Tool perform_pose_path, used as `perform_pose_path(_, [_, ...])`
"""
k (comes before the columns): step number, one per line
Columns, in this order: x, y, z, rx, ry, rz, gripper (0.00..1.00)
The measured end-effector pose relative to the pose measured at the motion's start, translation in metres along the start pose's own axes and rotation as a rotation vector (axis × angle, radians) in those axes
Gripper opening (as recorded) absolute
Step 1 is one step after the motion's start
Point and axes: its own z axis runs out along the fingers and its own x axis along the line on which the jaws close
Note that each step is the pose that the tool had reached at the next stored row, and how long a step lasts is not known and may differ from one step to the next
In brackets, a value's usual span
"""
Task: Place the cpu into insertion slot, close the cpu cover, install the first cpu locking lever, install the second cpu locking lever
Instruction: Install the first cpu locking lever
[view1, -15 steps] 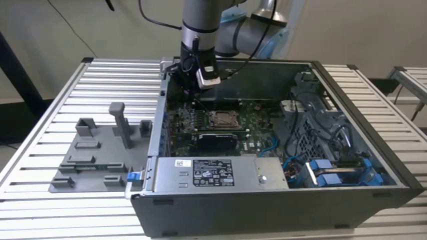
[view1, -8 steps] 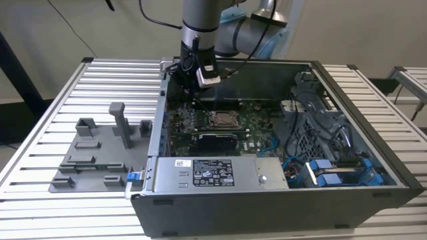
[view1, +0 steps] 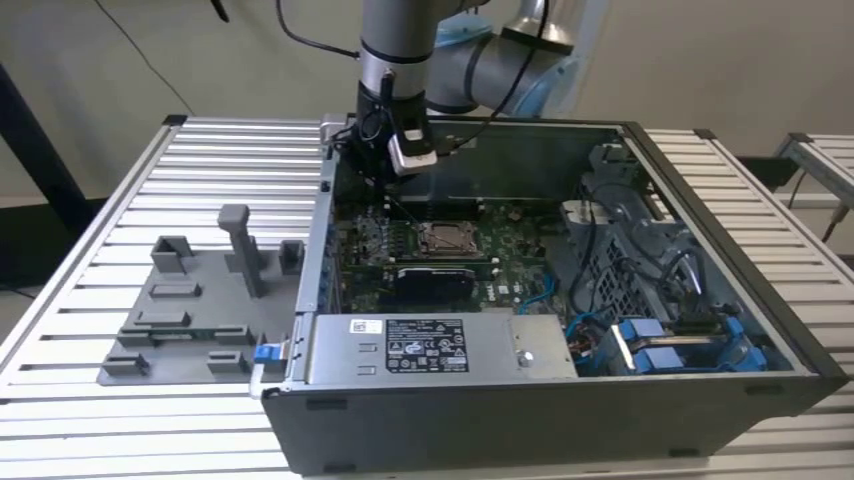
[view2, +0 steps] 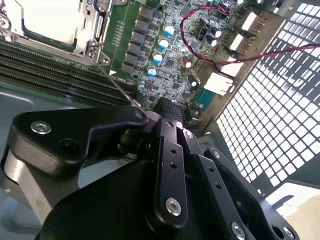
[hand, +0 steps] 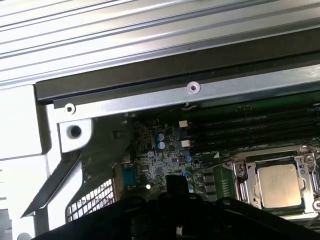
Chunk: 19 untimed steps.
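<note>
Apparently seated, cpu (hand: 280, 186) in insertion slot (hand: 240, 184)

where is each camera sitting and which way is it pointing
Exterior view: off the arm, high up, looking down into the open computer case; the arm and gripper show.
Second wrist view: at the wrist, looking along the gripper onto the green board.
First wrist view: at the wrist, looking over the gripper toward the case rim.
Shared: all three see the cpu.
</note>
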Motion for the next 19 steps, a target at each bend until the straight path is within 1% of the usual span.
perform_pose_path(8, [-0.0039, 0.0006, 0.0006, 0.001, 0.001, -0.007, 0.11])
perform_pose_path(11, [-0.0071, 0.0011, 0.0003, 0.0001, 0.0016, -0.01, 0.11])
perform_pose_path(13, [-0.0107, 0.0016, -0.0002, -0.0016, 0.0023, -0.011, 0.11])
perform_pose_path(16, [-0.0159, 0.0022, -0.0008, -0.006, 0.0033, -0.014, 0.11])
perform_pose_path(19, [-0.0201, 0.003, -0.0016, -0.0121, 0.0038, -0.016, 0.11])
